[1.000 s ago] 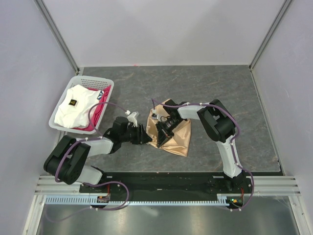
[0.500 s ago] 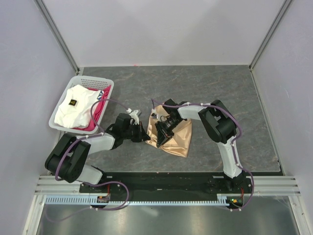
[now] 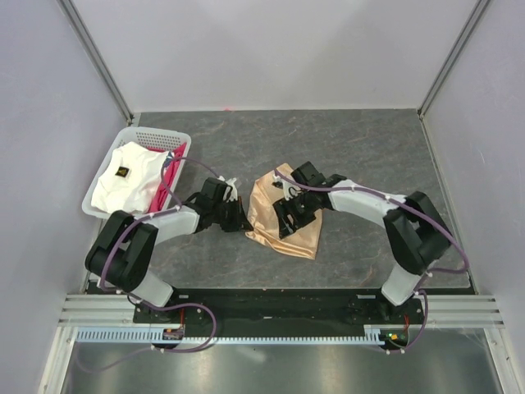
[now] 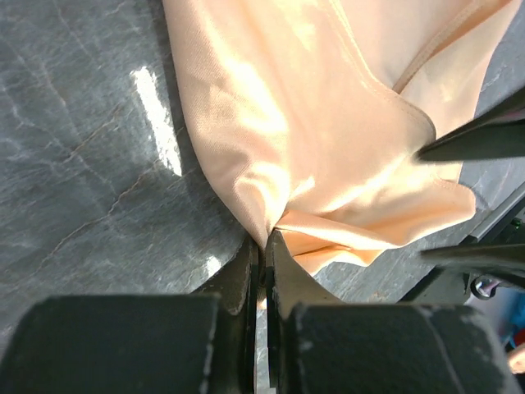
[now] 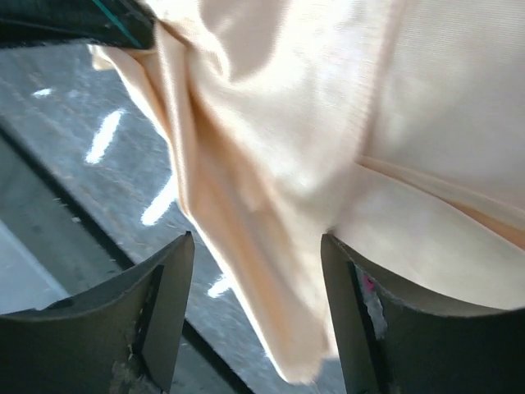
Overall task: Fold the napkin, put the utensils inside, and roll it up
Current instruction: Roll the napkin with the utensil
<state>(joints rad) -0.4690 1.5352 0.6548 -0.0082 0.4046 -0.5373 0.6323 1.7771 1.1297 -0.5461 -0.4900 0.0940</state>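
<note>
The napkin [image 4: 328, 139] runs off the left wrist view's top edge. Overhead, the right hand [image 3: 286, 225] covers its middle, and a white cloth [image 3: 115, 190] half-hides a red cloth [image 3: 165, 191].

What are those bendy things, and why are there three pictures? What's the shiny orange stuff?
Those are two robot arms bolted to a grey table. One camera looks down from above. The other two cameras sit on the arms' wrists, so each sees its own fingers up close. The shiny stuff is a peach napkin, lying crumpled on the table. The left gripper is pinched shut on the napkin's edge. The right gripper is open, with the cloth right in front of it. At the left, a white basket holds a white cloth and a pink-red cloth.
</note>
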